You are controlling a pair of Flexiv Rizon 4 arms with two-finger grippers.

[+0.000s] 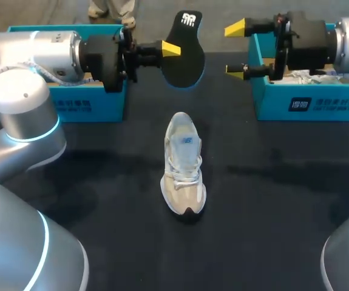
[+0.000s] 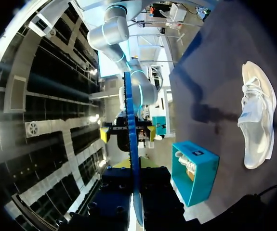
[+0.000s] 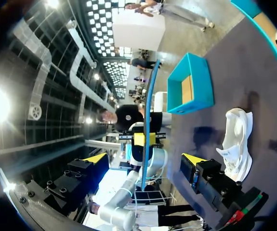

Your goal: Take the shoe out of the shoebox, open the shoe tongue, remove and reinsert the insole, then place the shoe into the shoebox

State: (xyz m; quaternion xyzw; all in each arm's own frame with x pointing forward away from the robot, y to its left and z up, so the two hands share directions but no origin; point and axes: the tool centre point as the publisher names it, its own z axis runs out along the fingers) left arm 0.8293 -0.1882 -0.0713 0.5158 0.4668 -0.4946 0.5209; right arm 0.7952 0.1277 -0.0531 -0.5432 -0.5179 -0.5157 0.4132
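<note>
You have the black foam insole pinched by its edge in your left end effector, held upright in the air over the far middle of the black table. From the left wrist it runs edge-on between the fingers. Your right end effector faces it from the other side, near but not touching, yellow tips spread wide with nothing held. The white and beige mesh sneaker stands on its sole at the table's middle, outside both boxes. One teal cardboard shoebox sits far left, the other teal shoebox far right.
</note>
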